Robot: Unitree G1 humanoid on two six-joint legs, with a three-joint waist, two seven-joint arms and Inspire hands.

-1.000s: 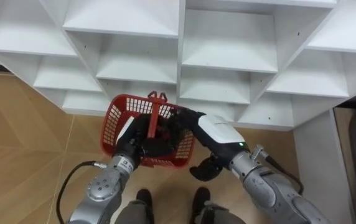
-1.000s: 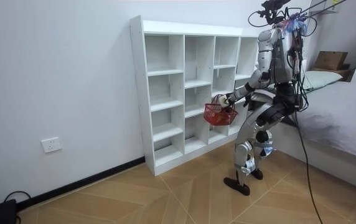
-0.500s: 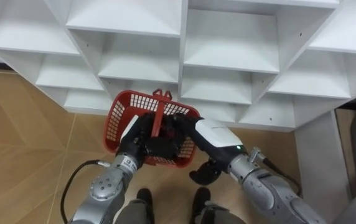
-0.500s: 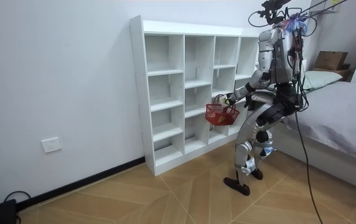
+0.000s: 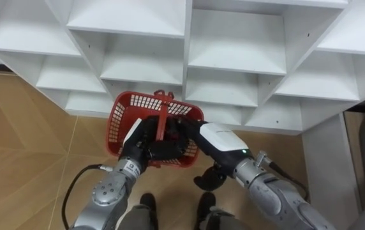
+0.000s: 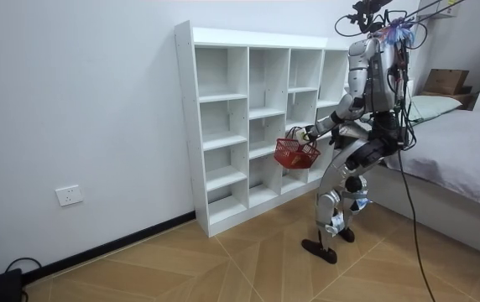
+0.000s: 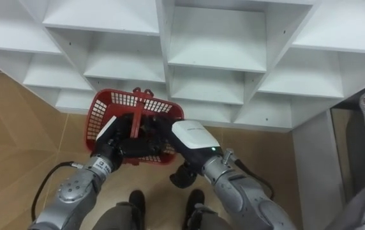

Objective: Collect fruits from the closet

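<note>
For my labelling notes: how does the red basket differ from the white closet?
The red basket has mesh walls; the white closet has solid boards. The basket is small and held above the floor; the closet is large and stands on it. Both are open storage.

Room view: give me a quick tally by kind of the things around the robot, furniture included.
White shelf unit: 1
Red basket: 1
Bed: 1
Wall socket: 1
Total: 4
</note>
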